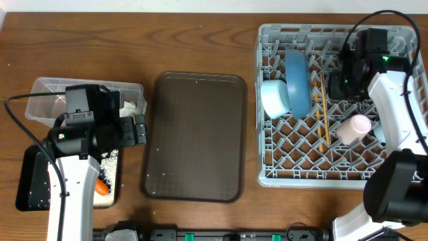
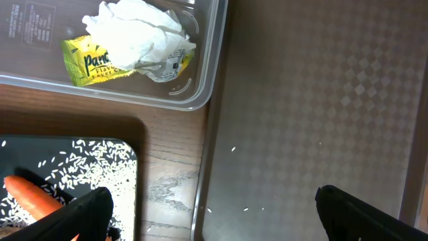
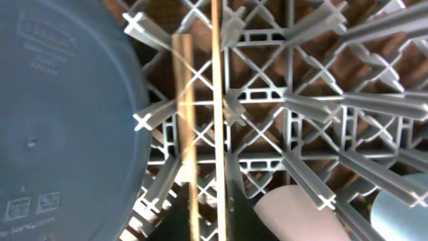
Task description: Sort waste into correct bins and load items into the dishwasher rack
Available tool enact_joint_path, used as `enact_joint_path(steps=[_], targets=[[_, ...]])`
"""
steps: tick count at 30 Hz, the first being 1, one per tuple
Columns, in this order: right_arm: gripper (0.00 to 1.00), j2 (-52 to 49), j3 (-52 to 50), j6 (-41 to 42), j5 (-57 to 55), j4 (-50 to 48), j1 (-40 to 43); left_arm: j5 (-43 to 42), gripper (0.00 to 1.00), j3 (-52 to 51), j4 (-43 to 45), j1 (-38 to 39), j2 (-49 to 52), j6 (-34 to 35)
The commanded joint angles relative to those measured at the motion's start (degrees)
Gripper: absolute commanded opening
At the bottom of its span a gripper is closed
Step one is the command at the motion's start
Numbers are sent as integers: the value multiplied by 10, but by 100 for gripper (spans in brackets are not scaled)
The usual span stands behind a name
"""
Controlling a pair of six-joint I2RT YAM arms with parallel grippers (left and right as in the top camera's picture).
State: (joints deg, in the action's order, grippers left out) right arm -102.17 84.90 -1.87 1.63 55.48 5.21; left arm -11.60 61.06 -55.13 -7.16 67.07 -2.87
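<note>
My left gripper is open and empty, over the gap between the black tray and the serving tray. The clear tub holds the white tissue and the yellow-green wrapper. The black tray holds the carrot and rice grains. In the grey rack are the blue plate, pale blue bowl, pink cup, light-blue cup and chopsticks. My right gripper is nearly closed but opening, empty above the chopsticks.
The dark brown serving tray lies between the bins and the rack, with a few stray rice grains on it. The rack's upright pegs surround my right gripper, with the plate close on its left.
</note>
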Motion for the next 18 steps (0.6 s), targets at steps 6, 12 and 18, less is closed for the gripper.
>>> enact_joint_path(steps=[6,12,18], targets=[[49,32,8,-22,49,5,-18,7,98,7,-1,1,-1,-5],[52,161,14,-12,176,-10,-42,7,98,7,-1,1,-1,-5],[65,271,14,-11,308,-55,-120,7,98,7,-1,1,-1,-5]])
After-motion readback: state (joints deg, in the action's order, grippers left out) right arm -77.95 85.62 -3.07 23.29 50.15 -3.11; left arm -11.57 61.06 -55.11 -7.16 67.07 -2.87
